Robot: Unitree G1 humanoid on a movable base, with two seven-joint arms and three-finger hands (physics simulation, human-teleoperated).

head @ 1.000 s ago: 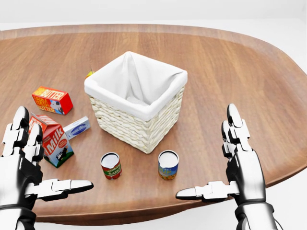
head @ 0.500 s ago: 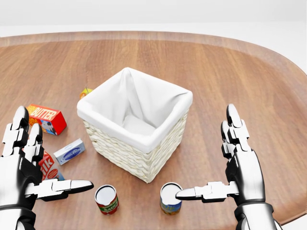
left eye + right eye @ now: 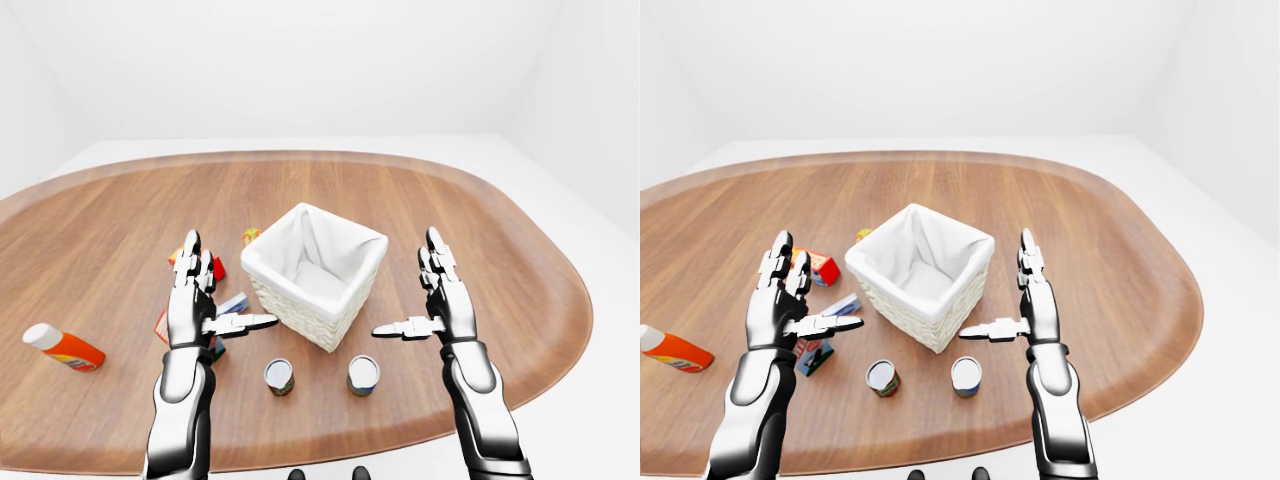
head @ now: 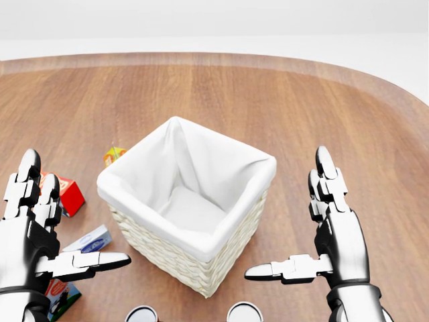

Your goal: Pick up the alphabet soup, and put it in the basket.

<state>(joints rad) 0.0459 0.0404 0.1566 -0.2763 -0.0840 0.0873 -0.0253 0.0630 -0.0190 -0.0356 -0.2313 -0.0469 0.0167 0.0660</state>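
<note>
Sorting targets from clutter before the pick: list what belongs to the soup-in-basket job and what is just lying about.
Job:
blue-and-yellow-labelled soup can
white-lined wicker basket

Lying about:
red-labelled can
red butter box
milk carton
small blue-and-white box
orange bottle with white cap
small yellow-orange item, too small to identify
</note>
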